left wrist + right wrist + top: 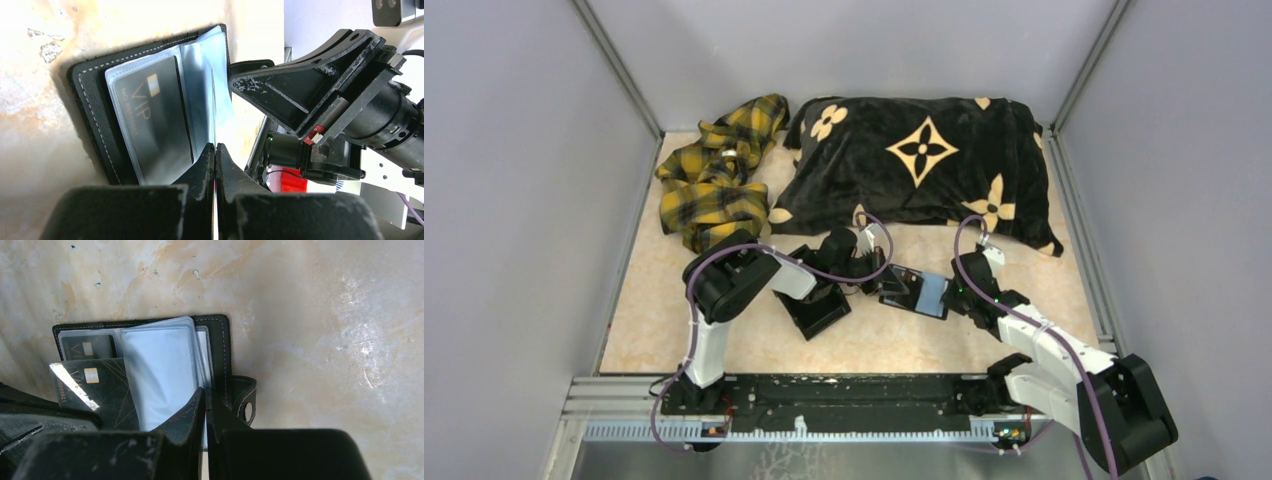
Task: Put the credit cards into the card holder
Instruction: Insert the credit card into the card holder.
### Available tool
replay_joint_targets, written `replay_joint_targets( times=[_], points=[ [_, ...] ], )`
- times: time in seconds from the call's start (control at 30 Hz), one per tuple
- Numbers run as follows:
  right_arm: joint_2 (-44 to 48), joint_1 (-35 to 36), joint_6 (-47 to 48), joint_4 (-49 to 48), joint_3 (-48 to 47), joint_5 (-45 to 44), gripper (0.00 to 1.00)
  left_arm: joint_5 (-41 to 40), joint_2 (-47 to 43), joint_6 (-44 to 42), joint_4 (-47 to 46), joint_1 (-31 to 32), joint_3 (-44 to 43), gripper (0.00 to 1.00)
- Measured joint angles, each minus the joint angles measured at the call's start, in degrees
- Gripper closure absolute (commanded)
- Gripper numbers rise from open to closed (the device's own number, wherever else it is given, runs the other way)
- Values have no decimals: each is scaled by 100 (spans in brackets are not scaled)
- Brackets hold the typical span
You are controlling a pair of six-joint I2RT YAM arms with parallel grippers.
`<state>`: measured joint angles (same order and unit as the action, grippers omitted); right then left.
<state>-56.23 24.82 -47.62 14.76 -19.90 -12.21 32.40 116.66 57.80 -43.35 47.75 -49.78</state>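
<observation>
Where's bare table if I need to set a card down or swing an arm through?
Bare tabletop: near-left, between plaid cloth and left arm; right side, between the pillow and right arm. Crowded mid-table: black tray, card holder, left gripper and right gripper bunched together.

Your card holder [916, 291] lies open on the worktop [1044, 300], between the left fingers [200, 170] and the right fingers [190, 415]. One credit card [150, 115] sits in its left sleeve, and a second card [92, 390] overlaps that side. The tray [819, 318] lies to the left, the pillow [914, 160] behind, the cloth [719, 175] back left.
</observation>
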Motion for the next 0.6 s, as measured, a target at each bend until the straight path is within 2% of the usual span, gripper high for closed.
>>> replay_joint_targets(
  times=[0.6],
  points=[
    [15,0,2,28,0,-22,96,33,203,-354,407,-103,-380,100]
  ],
)
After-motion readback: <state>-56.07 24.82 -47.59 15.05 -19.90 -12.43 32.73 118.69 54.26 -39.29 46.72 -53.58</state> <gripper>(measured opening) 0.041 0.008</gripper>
